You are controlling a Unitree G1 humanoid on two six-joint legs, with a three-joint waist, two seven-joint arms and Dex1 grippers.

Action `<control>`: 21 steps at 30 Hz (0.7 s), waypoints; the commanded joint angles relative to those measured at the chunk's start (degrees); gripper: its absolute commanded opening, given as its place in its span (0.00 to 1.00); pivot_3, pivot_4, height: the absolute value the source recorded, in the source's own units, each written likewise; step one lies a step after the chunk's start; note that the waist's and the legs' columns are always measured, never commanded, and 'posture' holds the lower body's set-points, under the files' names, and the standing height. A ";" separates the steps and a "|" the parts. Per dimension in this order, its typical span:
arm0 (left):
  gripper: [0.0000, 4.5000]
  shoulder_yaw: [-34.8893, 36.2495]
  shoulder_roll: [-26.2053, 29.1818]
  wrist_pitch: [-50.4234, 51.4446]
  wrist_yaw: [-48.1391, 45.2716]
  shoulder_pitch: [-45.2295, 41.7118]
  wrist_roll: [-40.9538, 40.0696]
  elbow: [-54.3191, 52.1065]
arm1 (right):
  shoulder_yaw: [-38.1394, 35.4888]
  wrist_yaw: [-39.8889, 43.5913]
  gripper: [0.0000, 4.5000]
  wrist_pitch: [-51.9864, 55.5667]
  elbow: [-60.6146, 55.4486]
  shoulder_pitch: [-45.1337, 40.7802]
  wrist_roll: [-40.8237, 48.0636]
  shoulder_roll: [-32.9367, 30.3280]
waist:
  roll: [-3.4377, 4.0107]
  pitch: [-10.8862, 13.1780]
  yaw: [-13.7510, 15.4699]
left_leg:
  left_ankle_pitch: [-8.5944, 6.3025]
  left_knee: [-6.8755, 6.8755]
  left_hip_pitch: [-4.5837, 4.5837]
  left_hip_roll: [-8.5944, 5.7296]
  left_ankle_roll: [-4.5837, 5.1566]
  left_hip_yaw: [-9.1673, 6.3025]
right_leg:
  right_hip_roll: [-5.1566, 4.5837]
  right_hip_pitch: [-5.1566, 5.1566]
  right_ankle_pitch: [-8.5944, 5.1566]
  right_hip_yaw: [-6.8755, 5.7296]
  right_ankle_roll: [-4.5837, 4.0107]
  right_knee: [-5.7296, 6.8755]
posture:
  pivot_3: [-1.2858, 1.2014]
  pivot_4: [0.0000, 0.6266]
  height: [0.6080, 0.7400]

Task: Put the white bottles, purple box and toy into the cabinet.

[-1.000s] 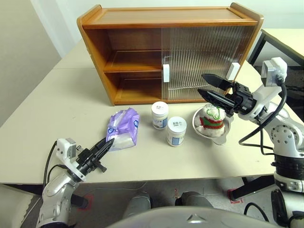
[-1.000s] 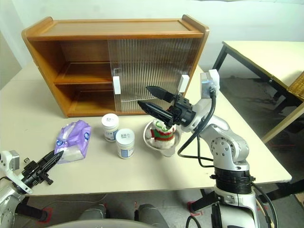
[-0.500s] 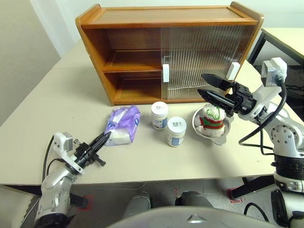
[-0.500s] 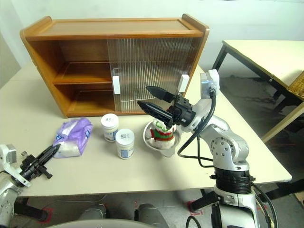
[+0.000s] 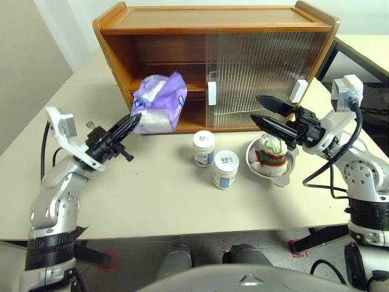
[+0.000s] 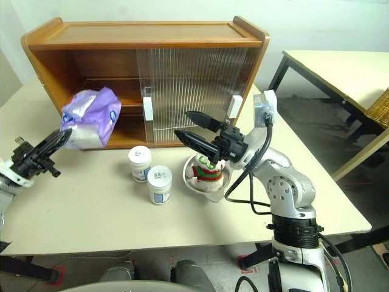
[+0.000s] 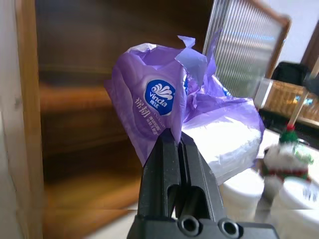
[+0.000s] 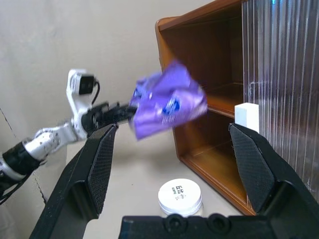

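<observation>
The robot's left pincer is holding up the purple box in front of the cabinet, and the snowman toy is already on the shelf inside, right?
Not quite. The left pincer does hold the purple box up in front of the cabinet, but the snowman toy is not on the shelf. The left eye view shows it sitting in the metal bowl on the table, outside the cabinet.

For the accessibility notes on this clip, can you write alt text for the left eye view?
The left gripper, shut on the purple box, holds it in the air before the open left half of the cabinet. Two white bottles and the toy in its metal bowl stand on the table; the open right gripper hovers above the toy.
</observation>
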 commanded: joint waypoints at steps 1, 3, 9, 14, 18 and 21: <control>0.00 0.10 0.09 5.09 5.01 -4.27 -1.68 -1.96 | 0.59 0.18 1.00 -0.26 0.08 -0.11 -0.46 0.29 | -0.02 0.06 0.00 | 0.00 0.01 0.06 0.00 0.00 0.00 | 0.00 0.08 -0.04 0.00 -0.07 0.00 | 0.49 0.03 1.00; 0.00 -1.10 -0.31 6.94 7.64 -8.74 -1.08 -1.13 | 0.62 0.19 1.00 -0.32 0.01 0.04 -0.50 0.37 | -0.11 0.12 0.03 | 0.02 0.05 0.10 -0.02 0.01 0.01 | 0.00 0.15 -0.11 0.01 -0.20 0.00 | 0.49 0.03 1.00; 0.00 -4.64 -1.89 11.24 13.20 -17.63 2.23 3.01 | 0.65 -0.07 1.00 -0.61 -0.01 0.05 -0.64 0.85 | -0.19 0.17 0.07 | 0.08 0.22 0.10 -0.06 0.03 0.00 | -0.02 0.24 -0.03 0.03 -0.12 -0.01 | 0.48 0.03 1.00; 0.00 -7.75 -3.59 12.08 16.09 -25.41 7.20 11.63 | 0.45 -0.51 1.00 -1.22 -0.46 0.43 -0.91 1.28 | -0.28 0.23 0.01 | 0.08 0.30 0.09 -0.06 0.04 0.00 | -0.01 0.26 0.06 0.05 -0.02 -0.05 | 0.47 0.02 1.00; 0.00 -8.63 -4.41 10.37 16.21 -30.18 10.99 18.30 | 0.30 -0.93 1.00 -1.47 -1.18 1.13 -0.83 1.33 | -0.29 0.24 -0.04 | 0.10 0.36 0.08 -0.05 0.07 -0.03 | -0.01 0.27 0.29 0.05 0.29 -0.08 | 0.47 0.02 1.00; 0.00 -8.82 -4.79 8.59 15.59 -32.14 13.49 22.34 | 0.13 -1.39 1.00 -1.62 -1.59 1.46 -0.74 1.36 | -0.30 0.24 -0.25 | 0.08 0.36 0.07 -0.05 0.11 -0.03 | -0.01 0.31 0.34 0.09 0.36 -0.23 | 0.47 0.02 1.00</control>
